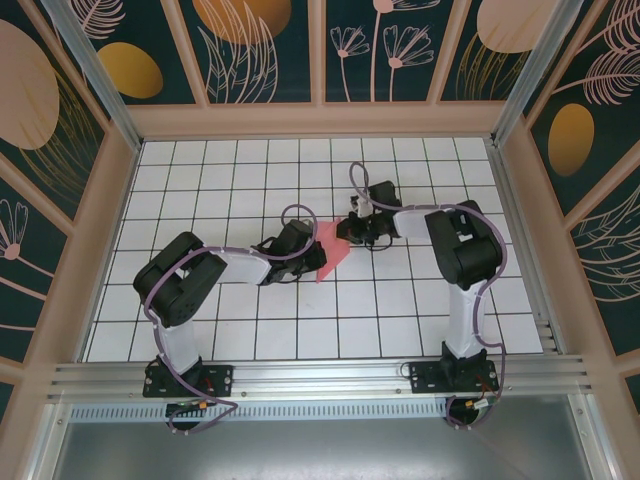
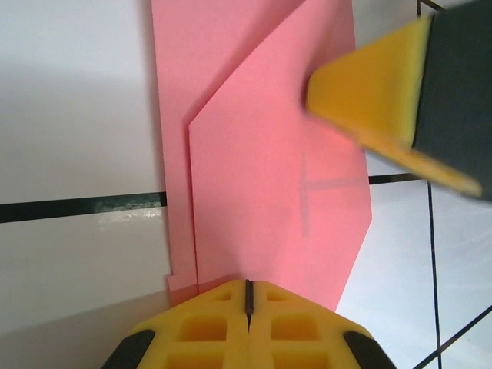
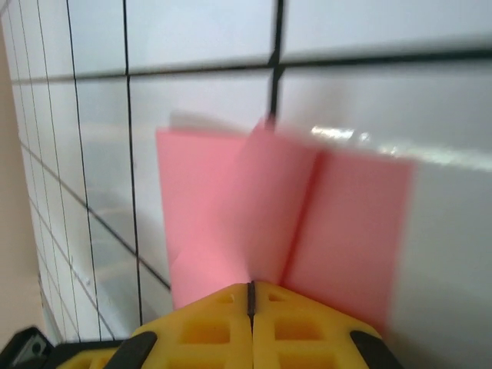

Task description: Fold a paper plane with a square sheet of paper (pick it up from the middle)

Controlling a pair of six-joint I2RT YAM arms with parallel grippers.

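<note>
The salmon-pink sheet of paper [image 1: 332, 252] lies partly folded on the white grid table, between my two grippers. In the left wrist view the sheet of paper [image 2: 269, 177] shows a folded layer with a slanted edge on top. My left gripper [image 2: 248, 283] is shut, its tips resting on the sheet's near edge. It reaches in from the left [image 1: 312, 252]. My right gripper [image 1: 352, 230] comes from the right, and one of its yellow fingers [image 2: 373, 100] hangs over the sheet. In the right wrist view a flap of the paper [image 3: 269, 207] stands up into my shut right gripper [image 3: 250, 287].
The table [image 1: 250, 330] is a white grid with black lines, walled by a wooden frame with patterned panels. An aluminium rail [image 1: 320, 375] runs along the near edge, where both arm bases stand.
</note>
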